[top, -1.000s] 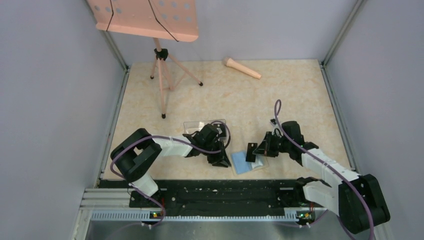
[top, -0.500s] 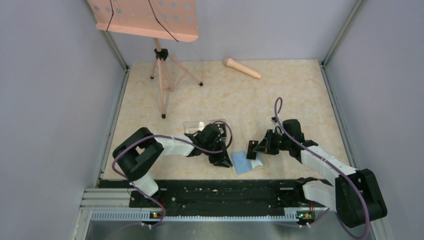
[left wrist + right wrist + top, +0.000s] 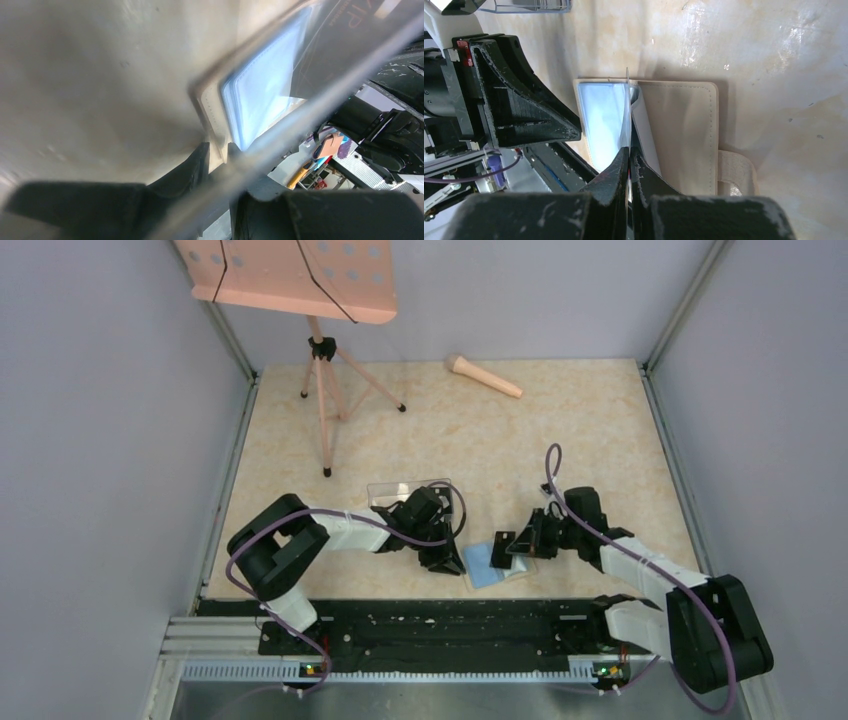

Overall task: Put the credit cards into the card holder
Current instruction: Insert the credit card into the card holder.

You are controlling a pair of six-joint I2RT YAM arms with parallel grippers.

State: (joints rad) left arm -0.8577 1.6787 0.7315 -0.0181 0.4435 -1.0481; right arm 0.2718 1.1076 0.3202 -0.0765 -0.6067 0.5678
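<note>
The card holder [image 3: 487, 565] lies open near the table's front edge, light blue inside with a beige flap [image 3: 679, 130]. My left gripper [image 3: 441, 558] is closing on the holder's left edge; in the left wrist view [image 3: 218, 150] the beige rim sits between its fingers, with the blue lining [image 3: 260, 95] beyond. My right gripper [image 3: 515, 546] is shut on a thin credit card [image 3: 627, 107], seen edge-on. It stands upright over the fold of the holder, its far edge at the blue pocket. A dark card with "VIP" lettering [image 3: 350, 20] shows blurred at the top right.
A long clear plastic box [image 3: 400, 490] lies just behind the left gripper and also shows in the right wrist view [image 3: 531, 5]. A pink music stand [image 3: 320, 350] stands at the back left. A pink cone-shaped object [image 3: 484, 377] lies at the back. The black rail [image 3: 430, 625] runs along the near edge.
My right gripper has shifted slightly left and nearer with the card, closer over the holder. My left gripper and the holder have stayed put.
</note>
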